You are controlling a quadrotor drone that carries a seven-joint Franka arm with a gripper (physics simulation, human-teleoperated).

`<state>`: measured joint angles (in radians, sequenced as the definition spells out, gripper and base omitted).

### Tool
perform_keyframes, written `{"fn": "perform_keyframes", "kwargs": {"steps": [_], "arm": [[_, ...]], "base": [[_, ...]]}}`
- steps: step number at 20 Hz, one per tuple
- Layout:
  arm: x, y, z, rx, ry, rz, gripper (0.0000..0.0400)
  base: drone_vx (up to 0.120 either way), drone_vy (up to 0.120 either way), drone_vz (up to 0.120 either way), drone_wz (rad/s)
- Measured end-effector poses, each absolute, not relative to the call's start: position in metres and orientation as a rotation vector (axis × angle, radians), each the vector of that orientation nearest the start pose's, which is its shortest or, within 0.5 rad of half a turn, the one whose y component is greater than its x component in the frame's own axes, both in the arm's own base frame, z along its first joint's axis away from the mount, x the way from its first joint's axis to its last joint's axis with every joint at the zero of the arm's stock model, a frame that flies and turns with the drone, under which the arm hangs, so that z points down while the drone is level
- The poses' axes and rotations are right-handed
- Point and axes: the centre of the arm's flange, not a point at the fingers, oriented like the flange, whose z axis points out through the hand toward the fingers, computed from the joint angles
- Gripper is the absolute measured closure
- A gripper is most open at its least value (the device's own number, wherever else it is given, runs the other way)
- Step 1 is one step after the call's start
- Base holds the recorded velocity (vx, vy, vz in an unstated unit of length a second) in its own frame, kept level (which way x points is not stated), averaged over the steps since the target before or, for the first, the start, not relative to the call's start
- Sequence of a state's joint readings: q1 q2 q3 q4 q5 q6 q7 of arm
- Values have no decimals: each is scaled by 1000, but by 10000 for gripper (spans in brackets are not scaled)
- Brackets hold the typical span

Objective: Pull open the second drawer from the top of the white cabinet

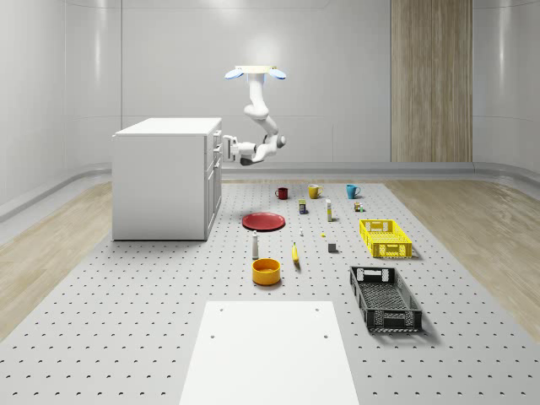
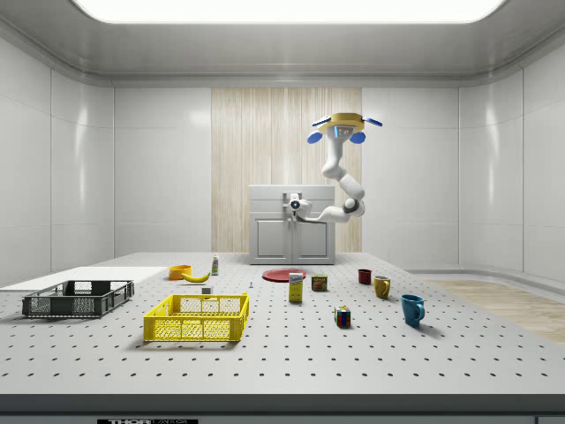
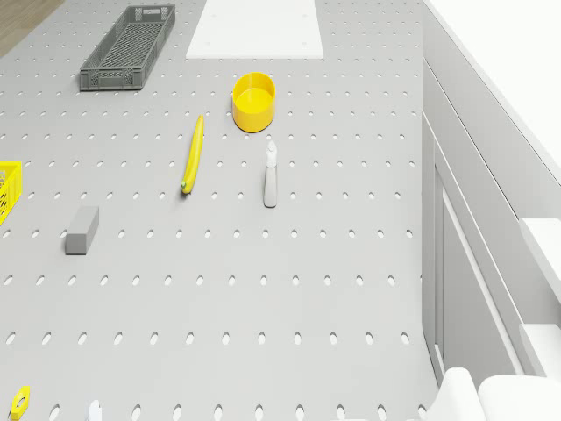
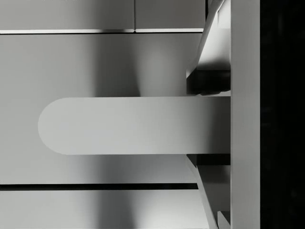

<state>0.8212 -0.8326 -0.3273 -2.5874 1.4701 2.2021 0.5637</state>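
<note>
The white cabinet (image 1: pixel 160 181) stands at the back of the whole-scene view's left, its drawer fronts facing right; it is also seen in the side view (image 2: pixel 291 234) and the drone view (image 3: pixel 491 175). The drone (image 1: pixel 255 72) hovers high beside the cabinet's front, arm bent down toward it. My gripper (image 1: pixel 223 150) is at an upper drawer front (image 2: pixel 296 205). In the wrist view a rounded bar handle (image 4: pixel 119 125) lies between my fingers (image 4: pixel 209 82), which press on both its sides. I cannot tell whether the drawer stands out.
On the floor in front of the cabinet lie a red plate (image 1: pixel 263 221), a white bottle (image 1: pixel 255 245), a banana (image 1: pixel 295 253) and an orange bowl (image 1: pixel 266 271). Mugs (image 1: pixel 314 191), a yellow crate (image 1: pixel 386 238), a black crate (image 1: pixel 385 297) and a white board (image 1: pixel 268 350) lie farther off.
</note>
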Motion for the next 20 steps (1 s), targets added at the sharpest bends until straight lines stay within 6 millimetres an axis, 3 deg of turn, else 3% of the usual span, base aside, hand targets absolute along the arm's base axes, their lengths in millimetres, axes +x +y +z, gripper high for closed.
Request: {"fn": "perform_keyframes", "kwargs": {"steps": [6,7,13,20], "arm": [[306,171,580,-1488,623,622,268],[304,168,588,-1498,660,649,207],[306,161,582,-1496,629,623,255],[306,145,580,-1492,621,618,269]], "base": [[0,0,0,0],[0,0,0,0],[0,0,0,0],[0,0,0,0]]}}
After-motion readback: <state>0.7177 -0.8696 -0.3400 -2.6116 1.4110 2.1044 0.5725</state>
